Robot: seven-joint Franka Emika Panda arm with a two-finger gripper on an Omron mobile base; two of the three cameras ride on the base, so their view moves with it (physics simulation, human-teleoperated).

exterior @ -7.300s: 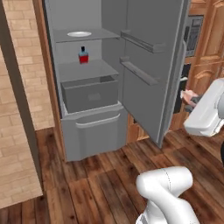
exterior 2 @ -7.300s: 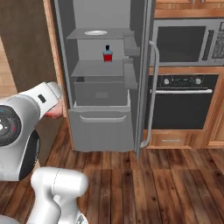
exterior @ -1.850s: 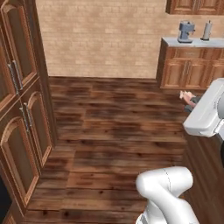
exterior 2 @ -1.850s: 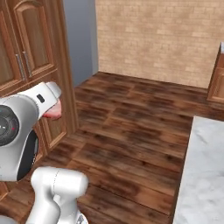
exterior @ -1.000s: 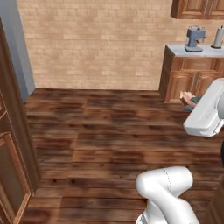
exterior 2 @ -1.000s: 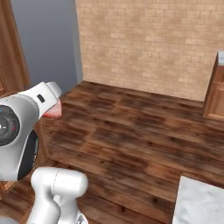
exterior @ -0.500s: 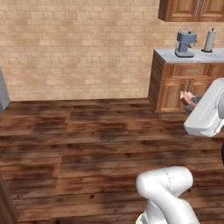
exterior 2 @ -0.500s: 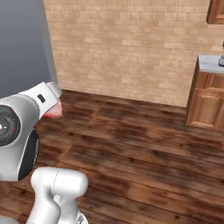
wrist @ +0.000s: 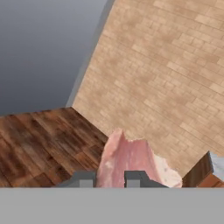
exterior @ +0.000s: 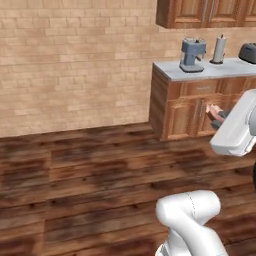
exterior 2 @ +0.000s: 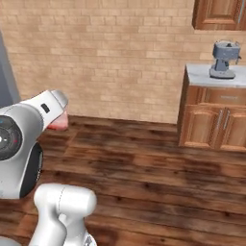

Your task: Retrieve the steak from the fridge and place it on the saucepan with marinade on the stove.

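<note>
The steak is a pinkish-red slab with pale edges, and my gripper is shut on its near end, one dark finger tip on each side. From the left base view a corner of the steak pokes out past my white forearm, held high over the wooden floor. In the right base view the steak peeks from under the arm's end. The fridge, the saucepan with marinade and the stove are out of view.
A wooden base cabinet with a grey counter stands at the right, carrying a coffee machine, a paper towel roll and a toaster. A brick wall closes the back. A grey wall panel is at the left.
The whole scene has slid left as the base turns: the counter with the coffee machine has come further into both base views. The arm keeps its pose, still shut on the steak.
</note>
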